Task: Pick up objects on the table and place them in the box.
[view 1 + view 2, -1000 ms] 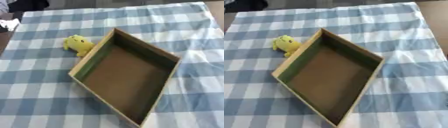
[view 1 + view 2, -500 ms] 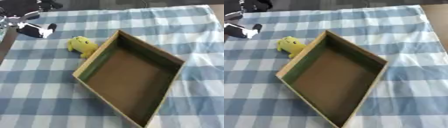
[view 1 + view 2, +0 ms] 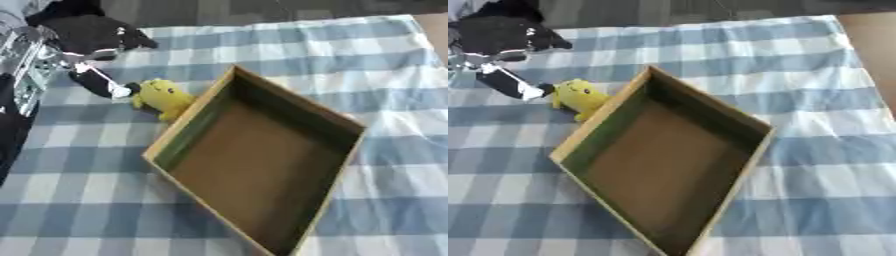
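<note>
Box (image 3: 262, 165) sits mid-tabletop, turned diamond-wise, open top, brown floor, greenish tint on the inner left wall, nothing visible inside. Cloth (image 3: 350, 65) is blue-and-white check and covers the tabletop; bare wood corner (image 3: 872, 45) shows at the right edge in the right eye view. Yellow plush toy (image 3: 161, 97) lies on the cloth just outside the box's upper-left wall, touching or nearly touching it, so the wall stands between toy and box interior. Left hand (image 3: 92, 37) comes in from the upper left, black with silver parts, hovering above and left of the toy. One white-tipped finger (image 3: 105, 84) is stretched down towards the toy, tip right at the toy's left side; can't tell if it makes contact. Fingers look spread rather than curled and hold nothing. Dark and silver arm hardware (image 3: 22, 75) fills the left edge of the left eye view. Right hand is not seen in either view. Cloth right of the box carries a few wrinkles.
</note>
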